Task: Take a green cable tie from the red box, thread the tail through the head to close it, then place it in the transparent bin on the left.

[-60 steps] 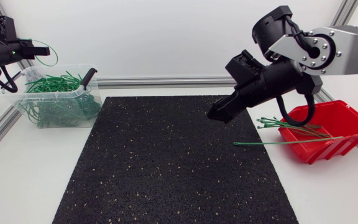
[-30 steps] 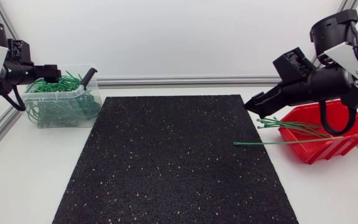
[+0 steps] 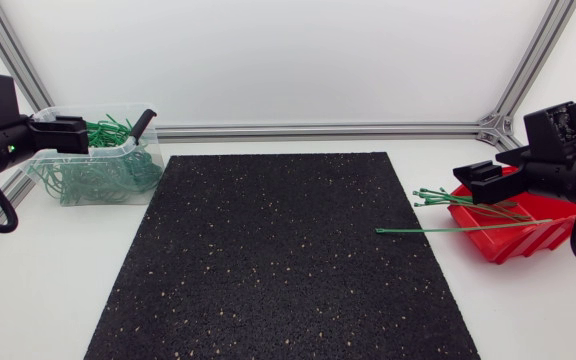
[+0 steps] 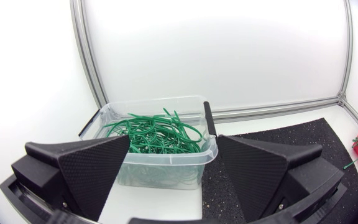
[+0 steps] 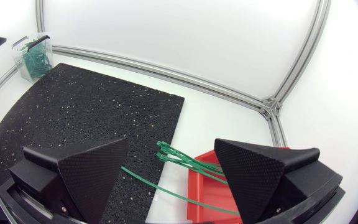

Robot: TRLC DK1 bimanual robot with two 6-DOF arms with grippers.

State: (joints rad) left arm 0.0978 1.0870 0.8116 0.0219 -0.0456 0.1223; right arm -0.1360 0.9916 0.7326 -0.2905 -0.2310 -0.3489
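Holding, left gripper [image 4: 173, 149]: nothing; its two wedge fingers stand spread wide apart.
Holding, right gripper [image 5: 171, 146]: nothing; its fingers are spread just as wide.
Left gripper's place: at the table's left edge, near the far left corner; the transparent bin [image 4: 160, 174] lies ahead of it, seen through the gap between the fingers and not touched.
Right gripper's place: at the table's right edge, above the left end of the red box [image 3: 543, 238]; the loose ties show in the gap between its fingers, ahead of them and apart.
Task's thing: straight green cable ties [image 3: 468, 203] lie in the red box, heads poking out over its left wall; one long tie [image 3: 438, 229] reaches out across the table to the black mat [image 3: 278, 260], its tip over the mat's right edge.
Bin's contents: a tangle of looped green ties [image 4: 157, 134], some rising above the rim.
Head view only: both arms at once, one at each side edge, and the whole mat between them.
Left wrist view only: the loops' curls close up; the red box is a mere sliver.
Right wrist view only: the ties' heads fanned beside the mat's right edge; the bin is tiny at the far left corner.
Around: a black clip [image 3: 143, 122] on the bin's right end; a metal rail [image 3: 318, 130] along the table's far edge.
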